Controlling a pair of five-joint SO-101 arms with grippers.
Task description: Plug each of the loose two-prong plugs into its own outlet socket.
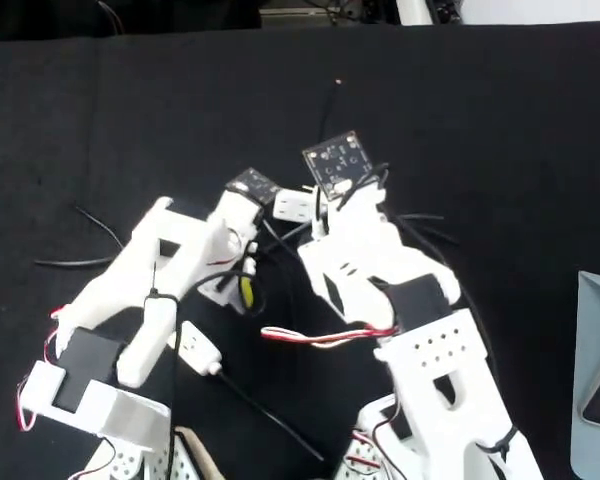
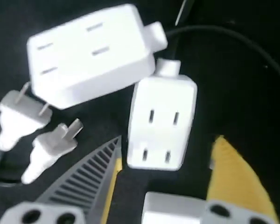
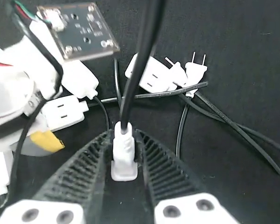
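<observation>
Black counter; arms meet near the centre. Noted: right end effector pinching a plug; left end effector spread astride an outlet. Risk: cord drag may skew the plug, jamming insertion.

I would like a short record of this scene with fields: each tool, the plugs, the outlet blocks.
Left tool: open, straddling the nearer outlet block
Right tool: shut on held plug
Loose plugs: first loose plug, second loose plug, beside farther outlet block
Sockets: all visible ones empty
</observation>
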